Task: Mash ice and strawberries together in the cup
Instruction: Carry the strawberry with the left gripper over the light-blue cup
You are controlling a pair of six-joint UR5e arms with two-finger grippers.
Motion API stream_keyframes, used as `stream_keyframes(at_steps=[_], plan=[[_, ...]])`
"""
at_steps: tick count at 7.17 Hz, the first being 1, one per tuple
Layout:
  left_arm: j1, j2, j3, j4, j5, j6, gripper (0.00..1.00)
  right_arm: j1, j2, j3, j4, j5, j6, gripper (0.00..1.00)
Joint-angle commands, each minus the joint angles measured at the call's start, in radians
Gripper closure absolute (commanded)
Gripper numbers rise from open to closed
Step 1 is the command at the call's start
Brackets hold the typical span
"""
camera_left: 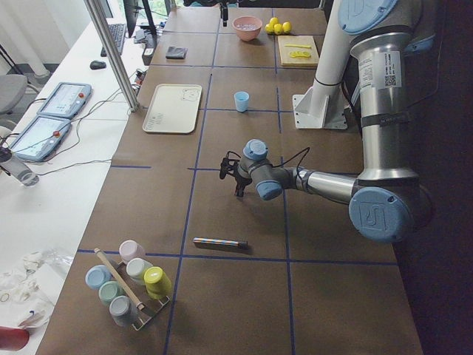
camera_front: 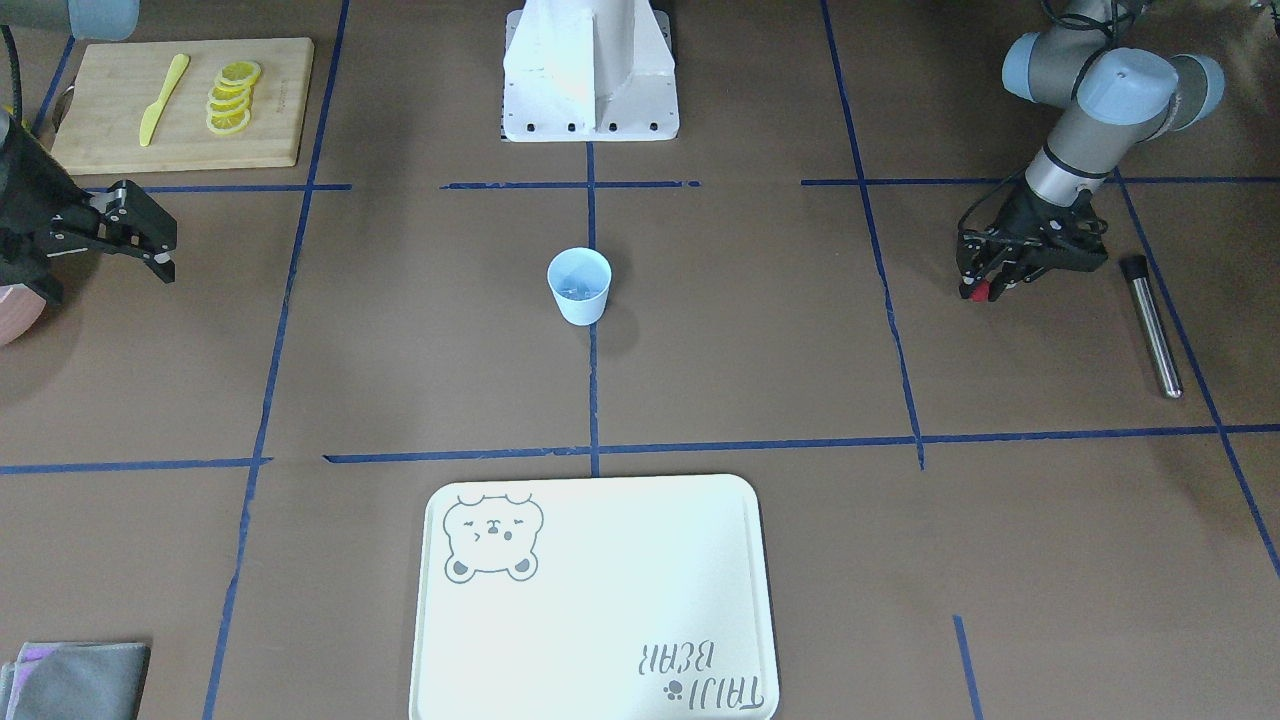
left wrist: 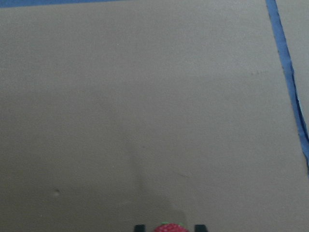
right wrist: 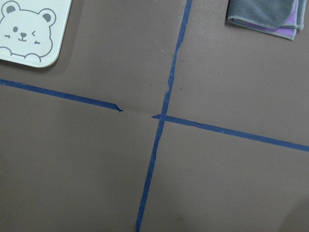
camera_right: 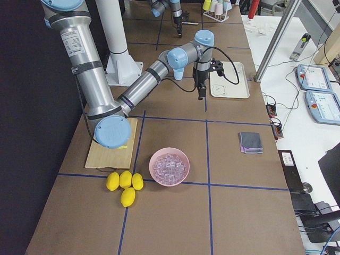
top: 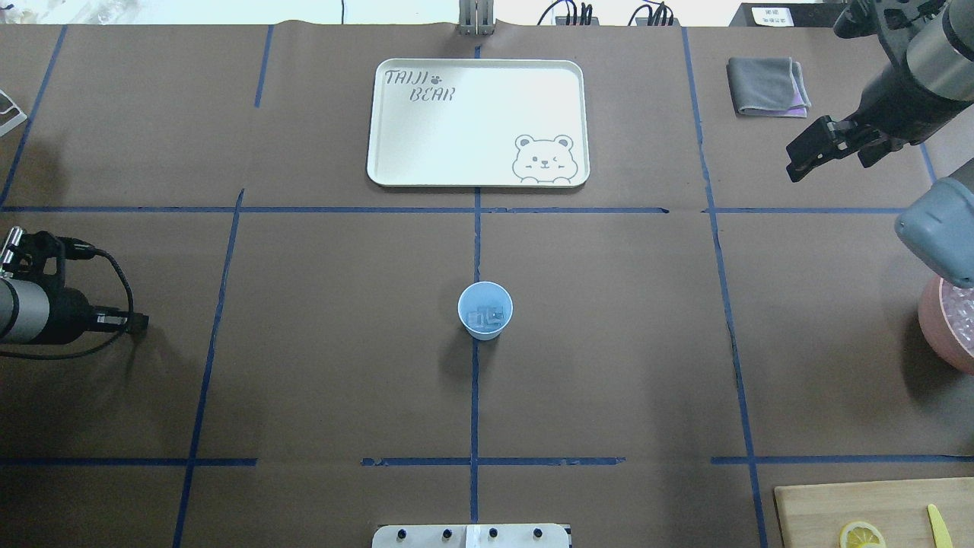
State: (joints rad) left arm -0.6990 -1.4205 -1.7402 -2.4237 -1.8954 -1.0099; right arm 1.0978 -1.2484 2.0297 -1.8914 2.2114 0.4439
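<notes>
upright blue cup (camera_front: 579, 286), ice (top: 485, 316) inside, strawberry (camera_front: 979, 291) apart

Cup (camera_front: 579, 285) stands alone mid-table with bare paper all round, so there's an open lane in from either end. Towards the left end, the left gripper (camera_front: 985, 283) hangs low, strawberry (camera_front: 978, 291) pinched, with a metal rod (camera_front: 1151, 327) lying just beyond. The right gripper (camera_front: 150, 240), jaws apart, hangs over the tape cross between tray (camera_front: 600, 590) and cloth (top: 765, 86), both along the operators' edge. Pink bowl (top: 942, 335) and cutting board (camera_front: 110, 110) crowd the right end.
</notes>
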Motion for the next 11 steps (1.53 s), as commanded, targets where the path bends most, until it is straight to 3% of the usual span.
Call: stream_keyframes(at_steps=[1, 2, 3, 4, 5, 7, 8, 11], plan=[[-0.013, 0.005, -0.040, 0.003, -0.104, 0.001, 0.96, 0.007, 0.000, 0.000, 0.000, 0.002, -0.001, 0.01], [-0.023, 0.024, -0.117, 0.078, -0.147, 0.001, 0.98, 0.011, 0.000, 0.000, 0.000, 0.010, -0.001, 0.01], [-0.023, 0.011, -0.231, 0.244, -0.152, 0.001, 0.98, 0.019, 0.000, 0.001, 0.000, 0.011, -0.001, 0.01], [-0.020, -0.033, -0.352, 0.463, -0.152, 0.001, 0.98, 0.028, -0.002, 0.001, 0.000, 0.013, -0.002, 0.01], [-0.019, -0.163, -0.405, 0.668, -0.151, -0.003, 0.98, 0.039, -0.012, 0.000, 0.000, 0.010, -0.014, 0.01], [0.071, -0.527, -0.394, 1.015, -0.140, -0.120, 0.98, 0.075, -0.052, -0.002, 0.002, 0.008, -0.080, 0.01], [0.111, -0.646, -0.342, 1.067, -0.120, -0.180, 0.98, 0.108, -0.081, -0.006, 0.000, 0.007, -0.155, 0.01], [0.209, -0.970, -0.042, 1.046, -0.024, -0.295, 0.99, 0.210, -0.164, -0.045, 0.000, 0.008, -0.350, 0.01]])
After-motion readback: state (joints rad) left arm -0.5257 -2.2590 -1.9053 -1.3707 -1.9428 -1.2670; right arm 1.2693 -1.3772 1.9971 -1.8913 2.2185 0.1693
